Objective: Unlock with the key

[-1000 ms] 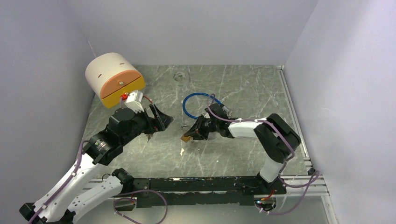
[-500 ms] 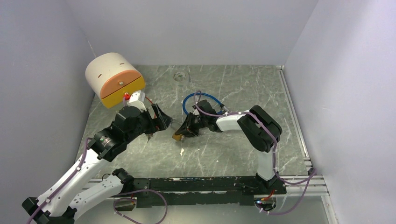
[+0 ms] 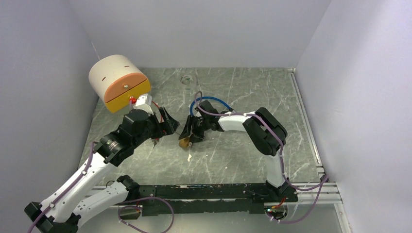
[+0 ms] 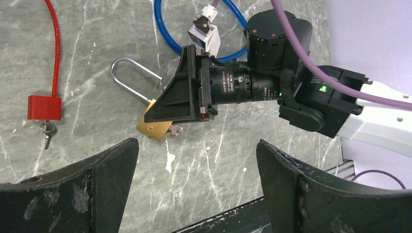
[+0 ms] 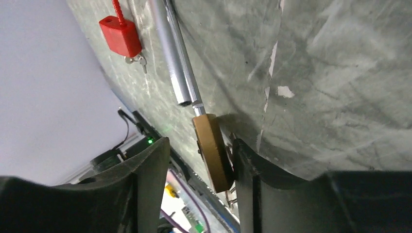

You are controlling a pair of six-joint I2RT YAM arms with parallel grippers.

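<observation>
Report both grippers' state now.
Left gripper: open, holding nothing.
Right gripper: open; the brass padlock sits between the jaws with a gap on one side, not clamped.

Soft, even overhead light, sharp overall.
The marbled tabletop (image 3: 252, 92) shows a mild sheen and faint shadows under the arms (image 3: 233, 122); the padlock shackle (image 4: 112, 74) glints. In both wrist views the near fingers (image 4: 73, 194) are dark and slightly blurred.
</observation>
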